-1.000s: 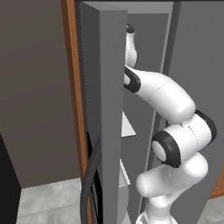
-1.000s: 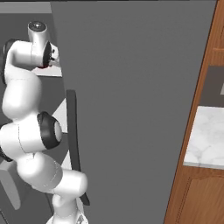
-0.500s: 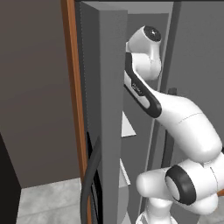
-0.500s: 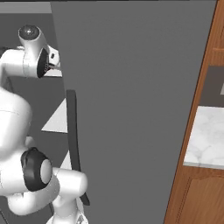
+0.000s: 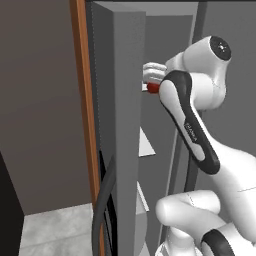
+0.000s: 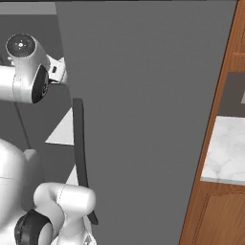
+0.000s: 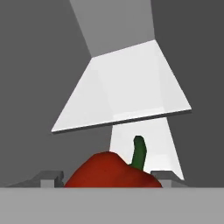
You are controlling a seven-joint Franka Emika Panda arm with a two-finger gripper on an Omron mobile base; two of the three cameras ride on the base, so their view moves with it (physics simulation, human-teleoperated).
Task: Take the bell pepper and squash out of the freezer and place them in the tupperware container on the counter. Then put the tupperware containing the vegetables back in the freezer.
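The bell pepper [image 7: 111, 173], bright red with a green stem, sits between my two fingertips [image 7: 50, 177] in the hand view and touches both. My gripper [image 7: 109, 176] is shut on it, above the white freezer shelves [image 7: 127, 87]. In the left base view the gripper [image 5: 150, 80] is at the upper part of the open freezer [image 5: 165, 45], and a bit of the red pepper [image 5: 152, 88] shows under the hand. The slim freezer door [image 5: 125, 115] stands open beside it. The counter [image 6: 225, 153] is at the right. The squash and the tupperware container are out of view.
A wide grey door [image 6: 148, 110] with a dark handle [image 6: 79, 153] stands right of the arm. Brown wooden cabinetry [image 6: 217, 210] carries the marble top. A wood-edged panel [image 5: 82, 100] and a dark wall flank the freezer on the left; its curved dark handle [image 5: 102, 210] hangs low.
The arm has folded differently: its upper joints swung right and the hand drew back toward the freezer's opening, with the pepper still between the fingers.
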